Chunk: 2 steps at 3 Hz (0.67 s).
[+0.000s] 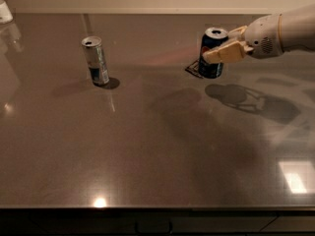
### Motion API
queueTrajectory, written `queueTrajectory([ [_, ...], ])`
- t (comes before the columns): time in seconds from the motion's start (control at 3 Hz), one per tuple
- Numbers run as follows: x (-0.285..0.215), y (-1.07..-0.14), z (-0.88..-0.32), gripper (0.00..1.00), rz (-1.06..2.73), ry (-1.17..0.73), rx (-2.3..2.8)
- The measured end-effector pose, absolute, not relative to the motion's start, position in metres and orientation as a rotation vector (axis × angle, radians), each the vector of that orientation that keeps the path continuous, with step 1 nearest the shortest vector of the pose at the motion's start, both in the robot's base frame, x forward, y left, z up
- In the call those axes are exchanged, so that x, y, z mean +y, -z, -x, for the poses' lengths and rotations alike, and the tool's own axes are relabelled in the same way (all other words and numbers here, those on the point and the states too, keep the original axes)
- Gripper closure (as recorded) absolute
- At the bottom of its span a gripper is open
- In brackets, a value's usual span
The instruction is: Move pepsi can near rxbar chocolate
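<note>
The pepsi can is dark blue with a silver top and sits right of the table's middle, toward the back. My gripper comes in from the right and is shut on it, one cream finger across its front. The can hangs a little above the table, with its shadow to the lower right. The rxbar chocolate is a small flat dark bar lying at the can's lower left, partly hidden behind the can.
A taller, slim silver-and-blue can stands upright at the left. A white object sits at the far left corner. The dark glossy table ends at a front edge near the bottom of the view.
</note>
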<state>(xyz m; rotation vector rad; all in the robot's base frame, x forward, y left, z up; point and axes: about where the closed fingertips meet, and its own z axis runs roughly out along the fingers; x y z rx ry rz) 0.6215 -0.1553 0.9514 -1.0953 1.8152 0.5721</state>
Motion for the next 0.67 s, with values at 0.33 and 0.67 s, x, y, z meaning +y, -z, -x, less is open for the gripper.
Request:
queueTrajectory([
  [0.33,-0.172,-0.952,-0.646,1.00,1.031,-0.571,1.815],
  [0.67,-0.185,-0.949,-0.663,1.00,0.984,-0.565,1.822],
])
